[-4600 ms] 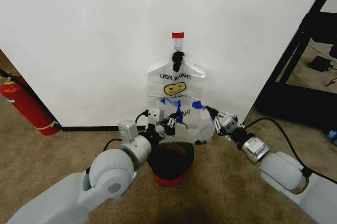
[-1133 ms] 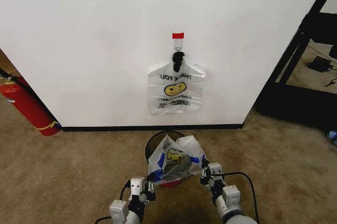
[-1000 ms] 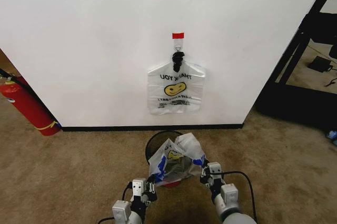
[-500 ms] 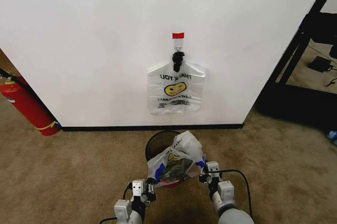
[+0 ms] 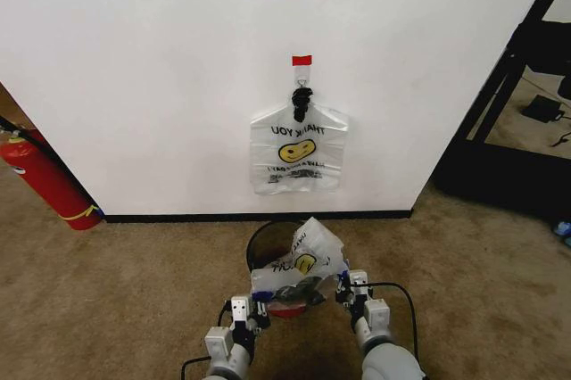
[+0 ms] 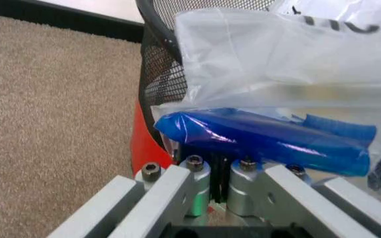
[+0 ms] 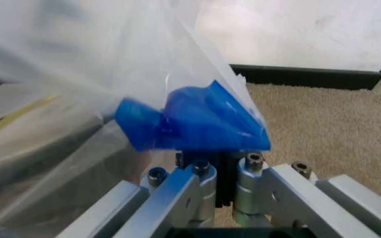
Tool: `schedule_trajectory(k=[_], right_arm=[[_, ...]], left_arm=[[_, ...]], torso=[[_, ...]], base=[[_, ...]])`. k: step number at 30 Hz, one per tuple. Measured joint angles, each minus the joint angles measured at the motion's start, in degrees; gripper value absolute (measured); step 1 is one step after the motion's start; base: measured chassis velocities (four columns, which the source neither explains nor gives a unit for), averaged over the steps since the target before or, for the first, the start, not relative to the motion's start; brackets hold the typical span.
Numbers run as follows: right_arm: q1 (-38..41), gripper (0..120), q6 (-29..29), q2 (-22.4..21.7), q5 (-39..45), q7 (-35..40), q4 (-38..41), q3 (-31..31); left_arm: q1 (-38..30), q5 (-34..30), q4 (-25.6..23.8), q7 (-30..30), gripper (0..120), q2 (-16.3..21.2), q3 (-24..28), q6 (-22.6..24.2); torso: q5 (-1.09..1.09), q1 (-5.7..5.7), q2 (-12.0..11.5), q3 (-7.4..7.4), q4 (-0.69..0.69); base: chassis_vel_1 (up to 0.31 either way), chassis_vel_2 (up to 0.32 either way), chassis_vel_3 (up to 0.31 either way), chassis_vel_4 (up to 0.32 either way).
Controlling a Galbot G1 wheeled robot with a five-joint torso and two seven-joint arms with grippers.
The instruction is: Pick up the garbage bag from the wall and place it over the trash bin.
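The thin, crinkled garbage bag (image 5: 302, 260) lay stretched over the near rim of the round black mesh trash bin (image 5: 268, 243), below the plain white wall (image 5: 178, 59). The left gripper (image 5: 259, 296) pinched one blue patch (image 6: 263, 139) between nearly closed fingers, and the right gripper (image 5: 343, 284) clamped the other, both above the carpet (image 5: 107, 291).

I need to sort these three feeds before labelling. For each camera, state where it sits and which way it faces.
Head view: high on the robot, looking forward and down at the wall, trash bin and garbage bag; left gripper and right gripper show.
Left wrist view: on the left wrist, facing along its fingers to the bag's blue patch and the bin's mesh.
Right wrist view: on the right wrist, facing along its fingers to the bag, carpet beyond.
Shared: the bag.
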Motion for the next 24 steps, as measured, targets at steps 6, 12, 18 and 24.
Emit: schedule_trajectory(k=[6,12,18,24], right_arm=[[0.8,0,0.1,0.4,-0.2,0.0,-1.4,-0.1],[1.3,0,0.1,0.9,-0.3,0.0,-2.9,-0.7],[1.4,0,0.1,1.2,-0.4,-0.2,-3.7,-1.3],[1.9,0,0.1,1.2,-0.5,-0.2,-4.5,-1.3]], left_arm=[[0.1,0.0,0.4,0.0,0,0.3,0.2,0.0],[0.9,0.3,0.9,0.0,0,0.4,0.4,-0.2],[1.5,0.9,1.0,0.1,0,0.4,0.4,-0.7],[1.6,1.1,1.2,0.1,0,0.1,0.3,-0.7]], torso=[[0.00,0.00,0.0,0.00,0.00],[0.00,0.00,0.0,0.00,0.00],[0.00,0.00,0.0,0.00,0.00],[0.00,0.00,0.0,0.00,0.00]], base=[[0.000,0.000,0.000,0.000],[0.000,0.000,0.000,0.000],[0.000,0.000,0.000,0.000],[0.000,0.000,0.000,0.000]])
